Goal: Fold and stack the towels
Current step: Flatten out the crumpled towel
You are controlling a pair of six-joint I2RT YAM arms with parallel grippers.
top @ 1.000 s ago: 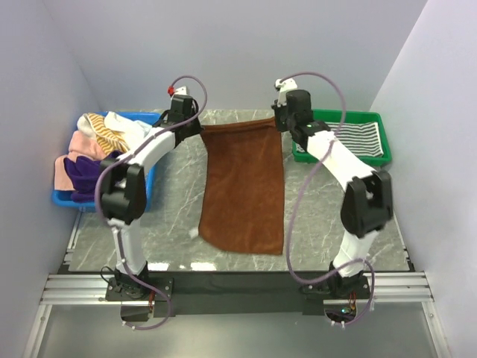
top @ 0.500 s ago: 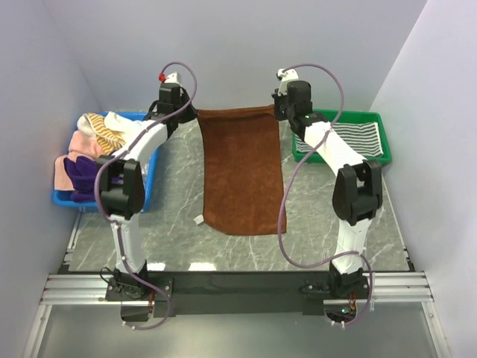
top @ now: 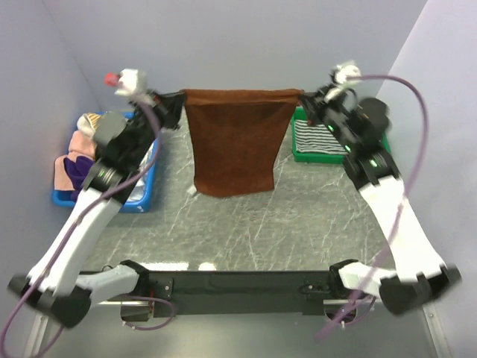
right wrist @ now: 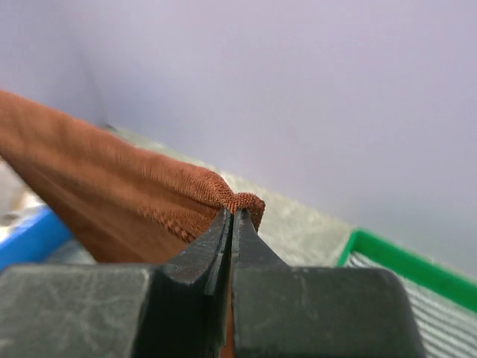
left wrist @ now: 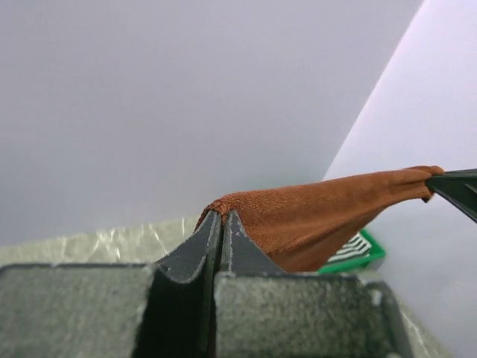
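The grey marbled table (top: 298,224) carries a blue bin (top: 119,203) at its left edge, towards the far left corner, heaped with mixed towels (top: 78,153). A green tray (top: 317,157) sits at the far right corner, holding a grey-white striped towel (top: 317,136). A brown towel (top: 235,142) hangs over the far middle; whether its hem touches the surface cannot be told.

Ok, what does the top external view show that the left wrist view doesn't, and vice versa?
Only top external: the blue bin of loose towels, and the brown towel hanging full length down to its lower edge. Only left wrist: the left tool close up, shut on the towel's corner. Both: the towel stretched across to the right tool, and the green tray holding a striped towel.
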